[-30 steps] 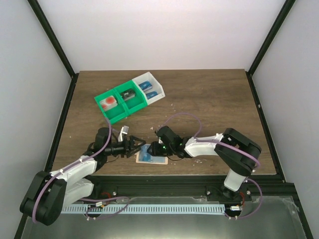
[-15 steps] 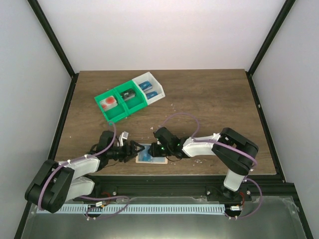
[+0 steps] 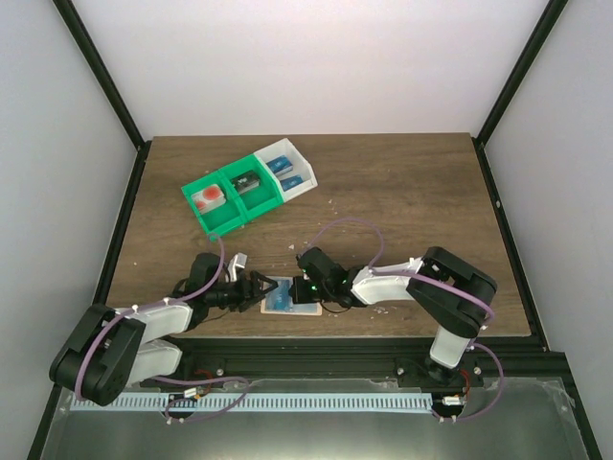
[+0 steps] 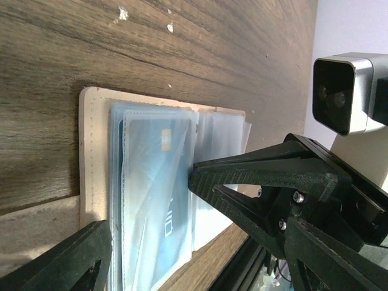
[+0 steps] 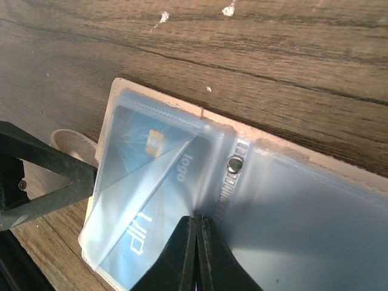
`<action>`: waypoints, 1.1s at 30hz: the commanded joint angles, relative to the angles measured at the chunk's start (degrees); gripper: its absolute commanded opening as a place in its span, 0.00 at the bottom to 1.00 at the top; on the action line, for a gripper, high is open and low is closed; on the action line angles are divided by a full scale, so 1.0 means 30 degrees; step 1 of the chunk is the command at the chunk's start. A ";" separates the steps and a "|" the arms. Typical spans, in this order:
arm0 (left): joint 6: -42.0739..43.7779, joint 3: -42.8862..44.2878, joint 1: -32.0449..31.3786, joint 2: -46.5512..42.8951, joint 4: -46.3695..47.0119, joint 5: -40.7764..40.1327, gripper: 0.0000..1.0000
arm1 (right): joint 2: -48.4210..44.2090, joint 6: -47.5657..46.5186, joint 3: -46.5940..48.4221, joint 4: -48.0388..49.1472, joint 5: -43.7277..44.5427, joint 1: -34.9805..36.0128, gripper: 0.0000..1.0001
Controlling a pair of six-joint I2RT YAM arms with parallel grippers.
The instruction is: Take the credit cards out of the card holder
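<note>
While the left gripper (image 4: 148, 201) gapes, the right gripper (image 5: 197, 223) sits pinched closed — glossy, tan-edged card holder (image 5: 303, 209) beneath.

Dark wood-grain table (image 3: 412, 192) sits under soft, even light, plain white walls (image 3: 306, 57) closing it in, black posts (image 3: 104, 77) framing the corners.

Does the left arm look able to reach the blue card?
Probably yes: the left gripper is open at the card holder's edge, nothing between. The credit card is inside a clear sleeve, though, the right gripper shut beside it.
</note>
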 commanded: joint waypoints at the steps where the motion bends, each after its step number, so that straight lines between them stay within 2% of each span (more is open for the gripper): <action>1: -0.0232 -0.0256 -0.0053 0.0286 0.0762 0.0631 0.80 | 0.0339 -0.0403 -0.0887 -0.0612 0.0813 0.0148 0.01; 9: -0.0475 -0.0209 -0.0030 0.0250 0.0820 0.0846 0.75 | 0.0337 -0.0418 -0.1610 0.0687 0.0388 0.0163 0.01; 22: -0.1022 0.0101 -0.0036 -0.2205 -0.0515 0.0816 0.65 | 0.0230 -0.0285 -0.1885 0.1366 0.0014 0.0163 0.01; 26: -0.0749 0.0229 -0.0051 -0.2134 -0.0822 0.0772 0.65 | 0.0186 -0.0103 -0.2120 0.1873 -0.0271 0.0155 0.00; 33: 0.0406 0.0427 -0.0016 -0.1783 -0.1741 -0.0137 0.73 | 0.0218 -0.0065 -0.2318 0.2248 -0.0428 0.0156 0.00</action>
